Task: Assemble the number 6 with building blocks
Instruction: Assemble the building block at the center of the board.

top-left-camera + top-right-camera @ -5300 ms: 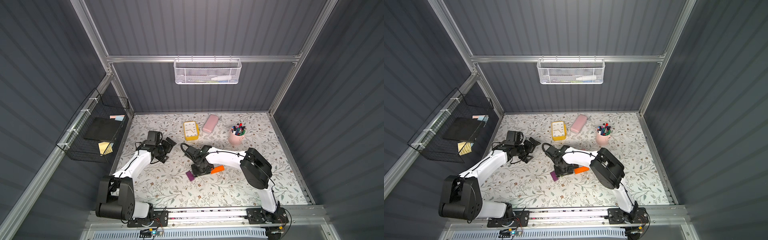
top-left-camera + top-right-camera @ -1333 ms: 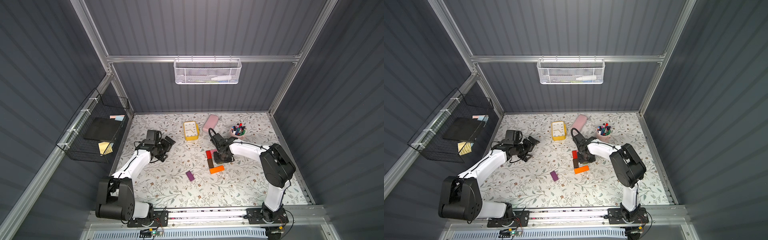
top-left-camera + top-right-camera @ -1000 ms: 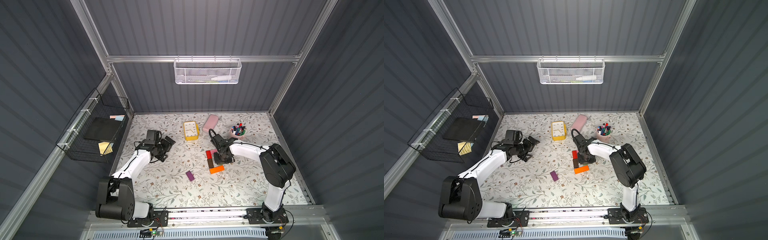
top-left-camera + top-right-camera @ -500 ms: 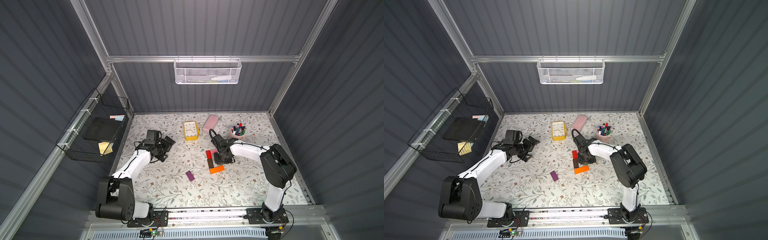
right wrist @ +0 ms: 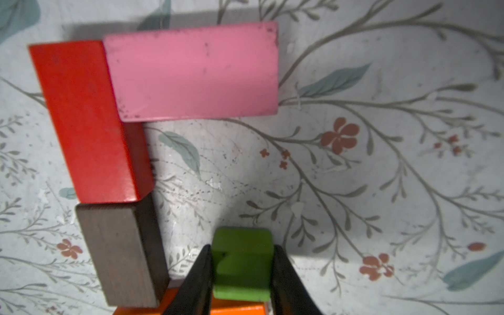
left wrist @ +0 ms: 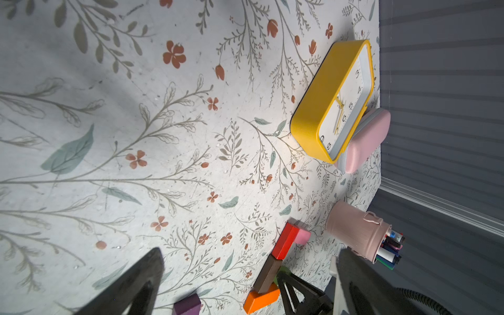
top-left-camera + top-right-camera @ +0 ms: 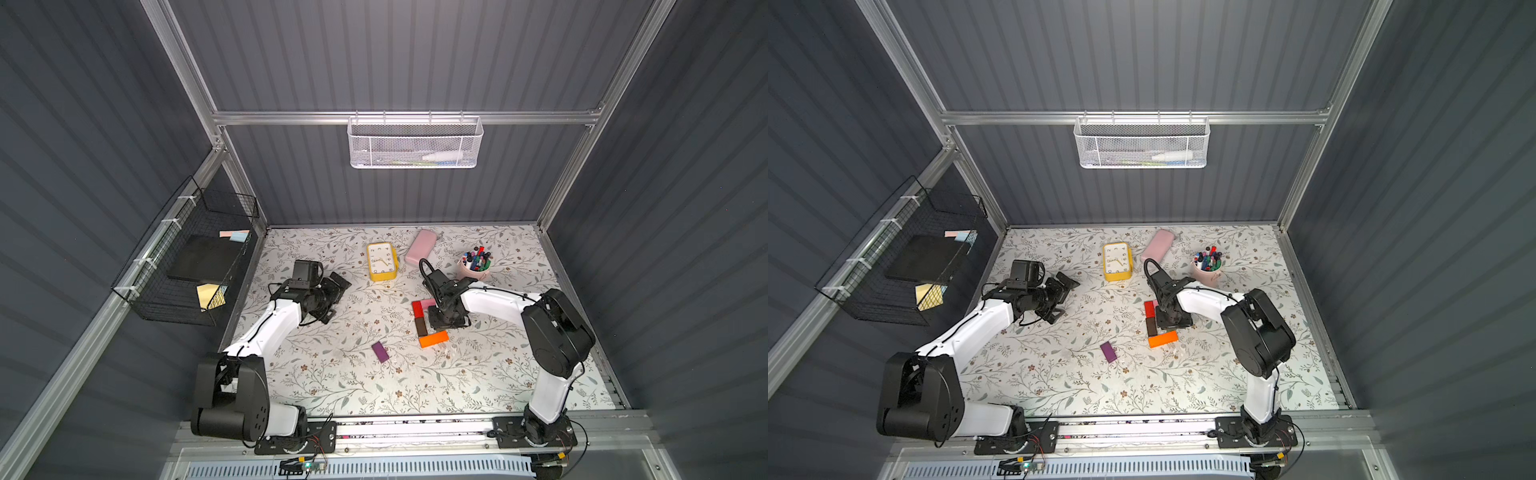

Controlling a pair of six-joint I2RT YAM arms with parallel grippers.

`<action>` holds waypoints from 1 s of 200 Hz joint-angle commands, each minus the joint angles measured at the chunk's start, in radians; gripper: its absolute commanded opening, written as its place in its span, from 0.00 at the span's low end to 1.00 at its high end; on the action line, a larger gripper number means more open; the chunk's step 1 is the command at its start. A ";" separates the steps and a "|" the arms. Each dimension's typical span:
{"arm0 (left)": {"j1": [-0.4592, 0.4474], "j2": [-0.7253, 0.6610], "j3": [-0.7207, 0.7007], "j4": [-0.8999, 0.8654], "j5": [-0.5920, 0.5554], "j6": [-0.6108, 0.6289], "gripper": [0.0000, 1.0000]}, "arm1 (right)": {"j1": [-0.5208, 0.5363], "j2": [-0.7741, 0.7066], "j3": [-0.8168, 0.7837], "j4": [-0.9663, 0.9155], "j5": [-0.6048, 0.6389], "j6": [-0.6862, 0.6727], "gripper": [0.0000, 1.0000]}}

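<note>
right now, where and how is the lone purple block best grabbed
Pinch the purple block across its two long sides at mid-length, from straight above. It lies flat and angled on the mat, nothing beside it, so both long faces are free; match the jaws to its tilt.

i worked in a booth of dark grey ribbed walls [image 7: 395,62] set in an aluminium frame [image 7: 183,62]. a crossbar [image 7: 291,117] ran along the back wall, and a white mesh basket [image 7: 415,145] hung from it. a black wire basket [image 7: 187,266] was fixed to the left wall, with a black pad [image 7: 203,259] and sticky notes [image 7: 235,235] inside. the table [image 7: 353,386] had a pale floral cover, lit brighter than the walls. near the back sat a yellow clock [image 7: 381,261], a pink case [image 7: 420,247] just beside it, and a pink cup [image 7: 476,270] of pens.
</note>
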 commanded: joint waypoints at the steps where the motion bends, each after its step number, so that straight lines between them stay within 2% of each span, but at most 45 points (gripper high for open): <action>1: 0.006 -0.017 0.001 -0.020 -0.018 0.016 1.00 | 0.005 -0.005 -0.027 -0.038 -0.009 0.011 0.33; 173: 0.006 -0.044 -0.017 -0.020 -0.026 0.006 0.99 | 0.012 -0.006 -0.038 -0.034 -0.014 0.007 0.35; 182: 0.006 -0.045 -0.016 -0.022 -0.027 0.004 0.99 | 0.012 -0.005 -0.037 -0.034 -0.012 0.009 0.37; 200: 0.006 -0.044 -0.016 -0.022 -0.026 0.004 1.00 | 0.012 -0.001 -0.035 -0.035 -0.009 0.012 0.50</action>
